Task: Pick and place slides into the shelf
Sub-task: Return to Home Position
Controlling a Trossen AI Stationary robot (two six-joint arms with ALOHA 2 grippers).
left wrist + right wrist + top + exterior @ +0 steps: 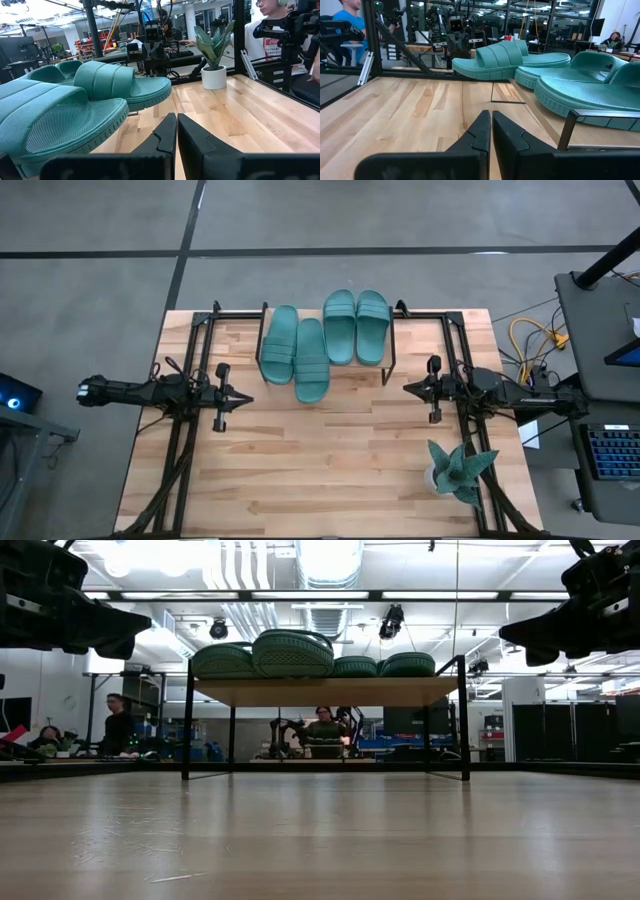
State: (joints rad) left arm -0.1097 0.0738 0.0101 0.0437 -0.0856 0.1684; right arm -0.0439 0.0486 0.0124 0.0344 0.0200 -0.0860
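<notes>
Four teal slides lie soles down on the top board (325, 691) of the shelf at the table's far middle. Two are on its left half (280, 343) (311, 362), the second overhanging the near edge. Two are on its right half (339, 326) (372, 326). They show in the left wrist view (120, 85) and the right wrist view (510, 59). My left gripper (248, 398) is shut and empty, left of and nearer than the shelf, above the table. My right gripper (407, 388) is shut and empty, just right of the shelf.
A teal spiky plant in a white pot (458, 470) stands at the table's near right, also in the left wrist view (215, 55). Black frame rails run along both table sides (180, 450). People sit and stand in the room beyond the table (325, 730).
</notes>
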